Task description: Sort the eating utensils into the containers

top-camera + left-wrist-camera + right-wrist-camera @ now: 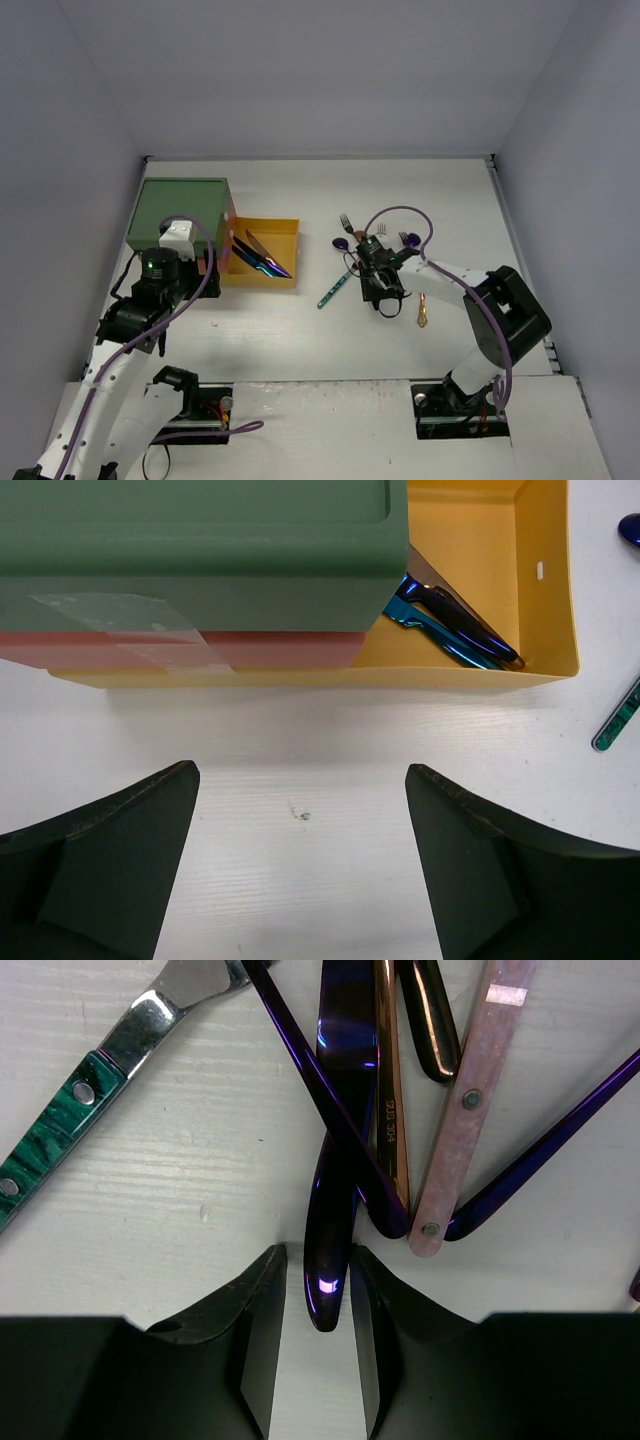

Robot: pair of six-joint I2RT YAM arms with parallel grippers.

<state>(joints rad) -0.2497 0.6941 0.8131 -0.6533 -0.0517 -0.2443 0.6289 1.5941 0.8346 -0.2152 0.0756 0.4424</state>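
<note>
The containers form a stacked unit with a green top (180,212) (200,540), an orange-red drawer (200,650) pushed in and a yellow drawer (285,232) (560,600) pulled out. Blue and dark knives (450,630) lie in the yellow drawer. My left gripper (300,770) hovers open over bare table in front of the unit. A pile of eating utensils lies mid-table: a dark purple handle (335,1210), a copper handle (390,1090), a pink handle (465,1110). My right gripper (318,1252) (370,262) straddles the purple handle's end. Its right finger touches the handle, and a gap shows on the left.
A green-handled utensil (334,288) (50,1140) lies left of the pile, between it and the yellow drawer. A gold utensil (423,312) lies alone to the right. A fork (346,222) and purple spoons (341,243) sit at the pile's far side. Grey walls enclose the table.
</note>
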